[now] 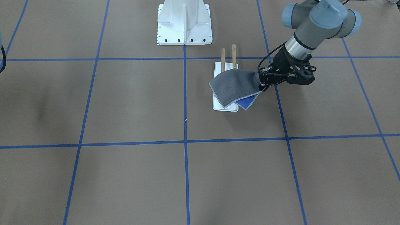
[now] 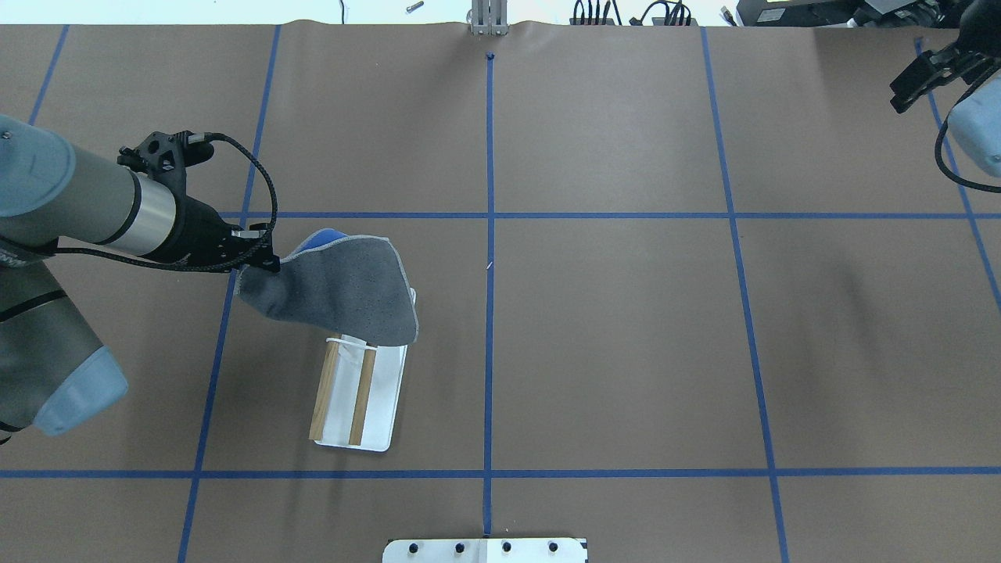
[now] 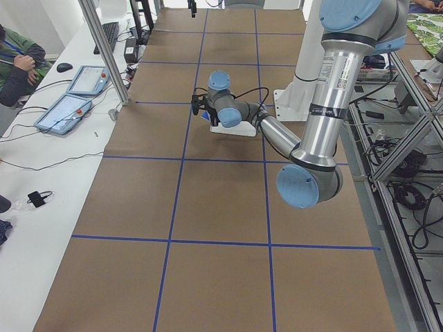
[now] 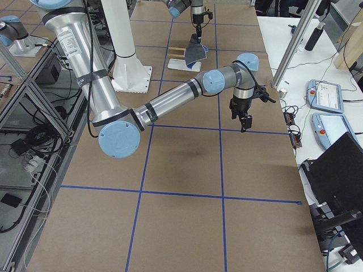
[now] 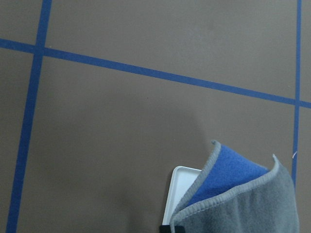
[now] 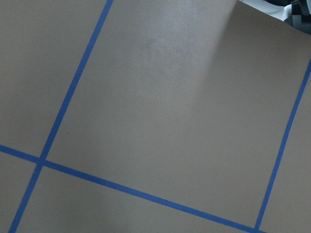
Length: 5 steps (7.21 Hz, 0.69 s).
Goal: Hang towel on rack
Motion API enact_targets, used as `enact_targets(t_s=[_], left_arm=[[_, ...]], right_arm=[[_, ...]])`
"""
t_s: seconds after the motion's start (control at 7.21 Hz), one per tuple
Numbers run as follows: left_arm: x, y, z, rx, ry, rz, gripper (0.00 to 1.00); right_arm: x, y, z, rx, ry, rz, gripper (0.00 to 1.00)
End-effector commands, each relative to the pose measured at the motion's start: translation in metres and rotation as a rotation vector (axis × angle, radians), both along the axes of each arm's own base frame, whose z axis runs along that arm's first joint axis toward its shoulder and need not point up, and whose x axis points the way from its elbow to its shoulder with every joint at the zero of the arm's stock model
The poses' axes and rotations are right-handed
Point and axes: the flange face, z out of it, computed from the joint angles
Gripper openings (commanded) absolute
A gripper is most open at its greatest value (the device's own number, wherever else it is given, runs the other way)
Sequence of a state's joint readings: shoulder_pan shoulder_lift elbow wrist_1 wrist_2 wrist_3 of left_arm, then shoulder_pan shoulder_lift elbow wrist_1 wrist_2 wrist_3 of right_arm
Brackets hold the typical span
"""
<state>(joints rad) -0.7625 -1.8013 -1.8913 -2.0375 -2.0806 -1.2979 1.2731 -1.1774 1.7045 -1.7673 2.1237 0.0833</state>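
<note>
The towel [image 2: 336,289], dark grey side up with a blue fold showing at its far edge, hangs over the far end of the rack. The rack has a white base [image 2: 387,403] and two wooden rails [image 2: 322,391]. My left gripper [image 2: 262,262] is shut on the towel's left edge and holds it just above the rails. In the front-facing view the left gripper [image 1: 262,84] grips the towel [image 1: 234,86] over the rack base [image 1: 218,107]. The left wrist view shows the towel [image 5: 243,204] and a corner of the rack base [image 5: 179,194]. My right gripper [image 2: 911,78] hangs open and empty at the far right.
A white bolted metal pedestal [image 1: 184,25] stands at the robot's side of the table behind the rack. Blue tape lines [image 2: 489,234] cross the brown table. Operators' tablets [image 3: 69,97] lie on the side bench.
</note>
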Motion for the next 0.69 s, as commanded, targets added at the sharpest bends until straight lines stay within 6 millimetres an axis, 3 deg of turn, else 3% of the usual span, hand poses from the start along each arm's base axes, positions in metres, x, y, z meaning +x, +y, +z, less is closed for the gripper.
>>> enact_targets(t_s=[0.0,0.14,0.42,0.55], left_arm=[[-0.001,-0.005,-0.001,0.027,0.002,-0.01,0.99],[-0.008,-0.008,0.0,0.109,-0.018,0.022,0.99],[-0.042,-0.035,0.027,0.189,-0.111,0.046,0.99],[-0.069,-0.051,0.041,0.234,-0.194,0.079,0.99]], right_arm=[[0.01,0.002,0.002,-0.022,-0.042,0.008,1.0],[0.028,0.009,0.016,-0.063,-0.089,0.024,1.0],[0.061,0.032,0.058,-0.123,-0.088,0.066,1.0],[0.078,0.054,0.098,-0.19,-0.073,0.092,1.0]])
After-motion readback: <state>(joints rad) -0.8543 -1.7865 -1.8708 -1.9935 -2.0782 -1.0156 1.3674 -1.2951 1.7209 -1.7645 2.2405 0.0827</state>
